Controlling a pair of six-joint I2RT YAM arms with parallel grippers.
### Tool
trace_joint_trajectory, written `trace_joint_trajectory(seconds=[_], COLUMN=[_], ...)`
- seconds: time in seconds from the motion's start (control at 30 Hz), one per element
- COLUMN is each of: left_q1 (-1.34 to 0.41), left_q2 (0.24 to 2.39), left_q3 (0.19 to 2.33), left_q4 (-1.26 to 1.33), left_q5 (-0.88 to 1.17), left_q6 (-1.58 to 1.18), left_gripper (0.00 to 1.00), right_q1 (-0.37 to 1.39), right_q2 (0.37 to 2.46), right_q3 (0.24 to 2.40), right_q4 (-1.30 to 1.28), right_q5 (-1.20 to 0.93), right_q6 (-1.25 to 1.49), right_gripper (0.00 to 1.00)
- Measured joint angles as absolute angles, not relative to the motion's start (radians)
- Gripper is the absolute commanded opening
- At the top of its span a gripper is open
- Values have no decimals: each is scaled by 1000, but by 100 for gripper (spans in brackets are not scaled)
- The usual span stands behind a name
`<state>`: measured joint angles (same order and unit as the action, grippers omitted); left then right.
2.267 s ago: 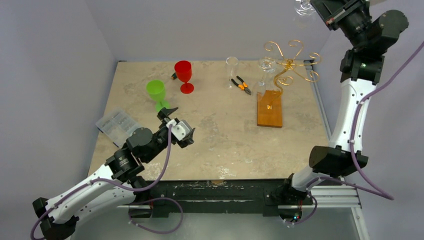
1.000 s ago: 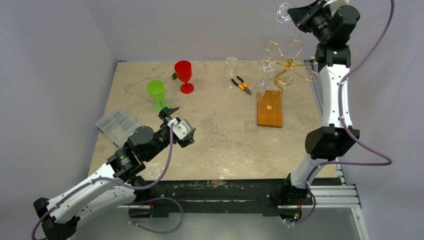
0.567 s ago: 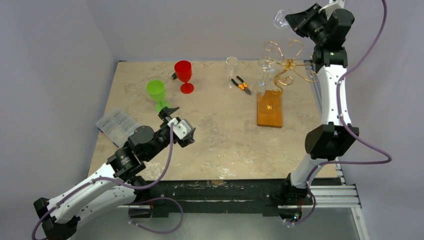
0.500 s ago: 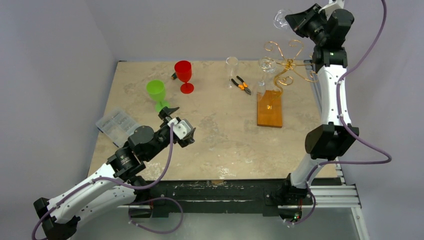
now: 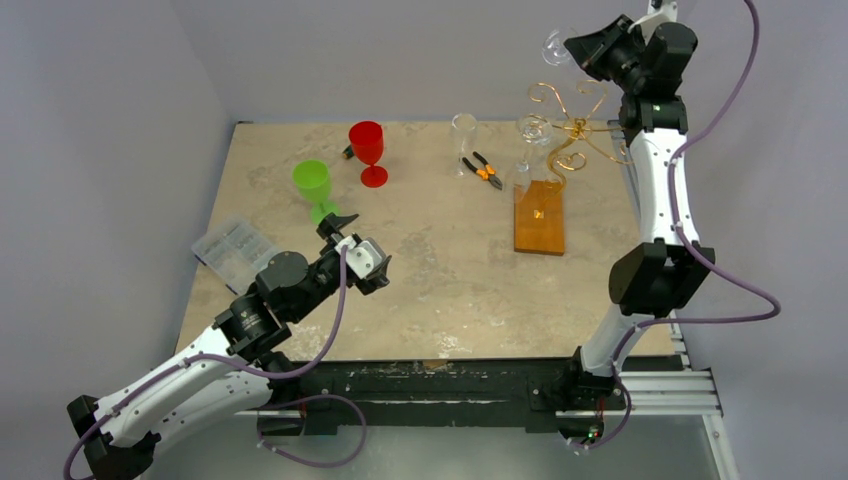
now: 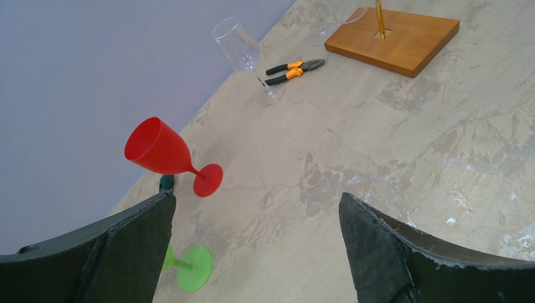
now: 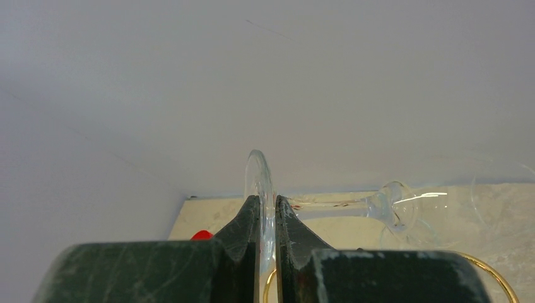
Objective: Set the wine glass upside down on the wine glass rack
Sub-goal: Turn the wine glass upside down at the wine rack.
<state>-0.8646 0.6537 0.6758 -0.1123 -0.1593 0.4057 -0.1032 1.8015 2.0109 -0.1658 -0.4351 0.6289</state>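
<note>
Right gripper [image 7: 265, 211] pinched tight on the foot disc of the wine glass [image 7: 396, 210], held high; stem lies sideways, bowl out ahead of the fingers. Rack [image 5: 575, 128] stands below it on a wooden base [image 5: 540, 225] at the right rear of the table [image 5: 440, 290], gold curls apart from the glass. Left gripper [image 5: 352, 247] gapes wide, holding nothing, well above the table at near left, well apart from the rack.

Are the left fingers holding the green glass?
No, the left fingers stand wide open with nothing between them, and the green glass stands on the table.
</note>
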Motion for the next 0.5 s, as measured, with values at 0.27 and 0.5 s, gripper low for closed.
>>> trace_joint_trajectory(seconds=[0.27, 0.5], left_q1=[-864, -864], left_q2=[654, 653], left_q3=[675, 675], left_q4=[-112, -112], left_q5=[-159, -158], left_q6=[406, 406], left_gripper=[97, 97], right_q1=[-98, -96], right_q2=[1813, 1813], right_q3=[1996, 1985], right_q4=[-175, -187], right_q5=[-432, -428], right_q6=[620, 606], right_gripper=[0, 0])
